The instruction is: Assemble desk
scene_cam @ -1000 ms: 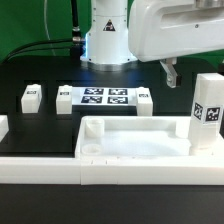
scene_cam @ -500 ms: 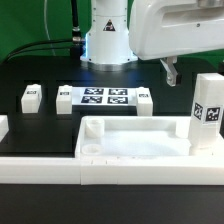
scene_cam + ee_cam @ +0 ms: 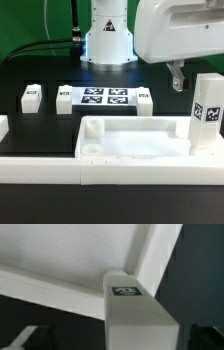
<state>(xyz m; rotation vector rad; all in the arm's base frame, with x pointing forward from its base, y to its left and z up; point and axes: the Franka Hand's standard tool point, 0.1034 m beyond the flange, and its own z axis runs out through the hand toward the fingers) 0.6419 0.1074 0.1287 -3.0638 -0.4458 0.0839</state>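
Note:
The desk's white tray-like tabletop (image 3: 130, 140) lies rim up near the front, and the wrist view shows its corner (image 3: 60, 249). One square white leg (image 3: 207, 110) stands upright at its right end, tag facing the camera. In the wrist view this leg (image 3: 135, 317) stands close below the camera, tag on its side. My gripper (image 3: 179, 80) hangs open just above and to the exterior view's left of that leg. Its fingers (image 3: 28, 336) are apart with the leg in line between them, and nothing is gripped. Three more legs (image 3: 30, 96) (image 3: 64, 97) (image 3: 144, 98) lie further back.
The marker board (image 3: 105, 98) lies flat between the lying legs, in front of the robot base (image 3: 107, 40). A long low white rail (image 3: 90, 172) runs along the front. Another white piece (image 3: 3, 127) shows at the left edge.
The gripper has moved to the exterior view's right and slightly down, nearer the upright leg. Its jaws stay open. The parts have not moved.

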